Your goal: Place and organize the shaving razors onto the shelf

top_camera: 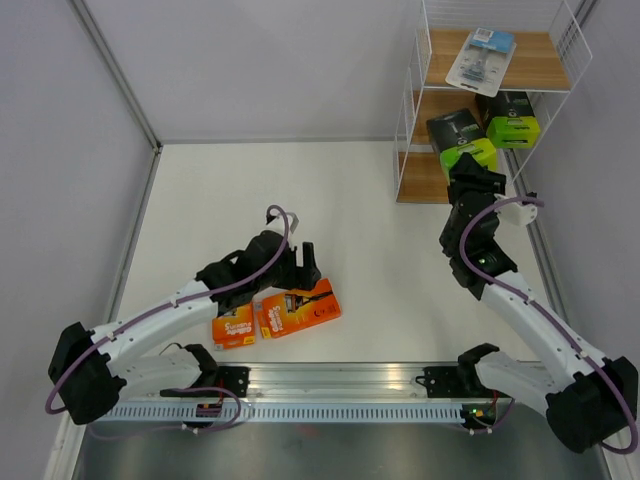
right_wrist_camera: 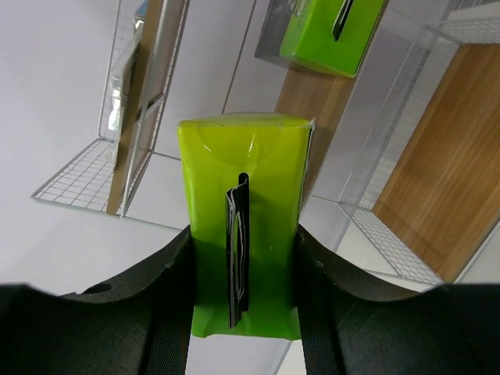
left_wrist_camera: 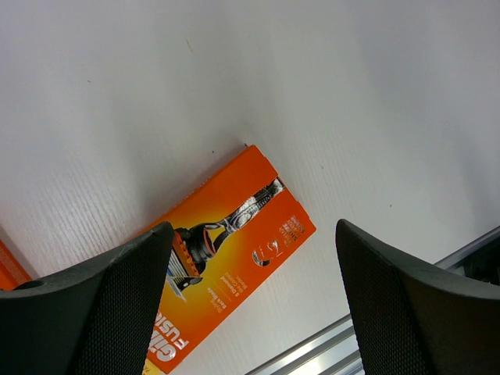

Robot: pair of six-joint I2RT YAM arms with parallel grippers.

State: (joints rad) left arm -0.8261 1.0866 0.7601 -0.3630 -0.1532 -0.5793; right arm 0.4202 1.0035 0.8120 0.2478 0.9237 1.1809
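Clamping a black box with a lime-green end [right_wrist_camera: 242,172] in the right gripper [right_wrist_camera: 242,242], with the jaws part-closed against its two sides and the green end facing the wrist camera. Carrying it raised off the table [top_camera: 380,200], just in front of the shelf [top_camera: 545,70], about level with the middle tier in the top view. Looks like the placing step for this pack: brought up to the shelf, not yet set on a board. Beyond it, already shelved: a second black box [top_camera: 513,128] on the middle tier and the clear blister [top_camera: 481,55] lying flat on the top board. Next, probably: reach in over the middle board, keep clear of the white wire frame, set the pack down just beside its twin with green ends matching, then release. Gap between held pack and wire: impossible to judge from these views.

Hovering wide open on the other side, the left gripper [left_wrist_camera: 254,234], above the orange card [top_camera: 298,310] nearer the table's middle, touching nothing. Calls for a descent and a pinch across the card's thin edges, likely awkward on so flat a pack. Lying just beside it, the other orange card [top_camera: 233,326], both near the table's front edge.
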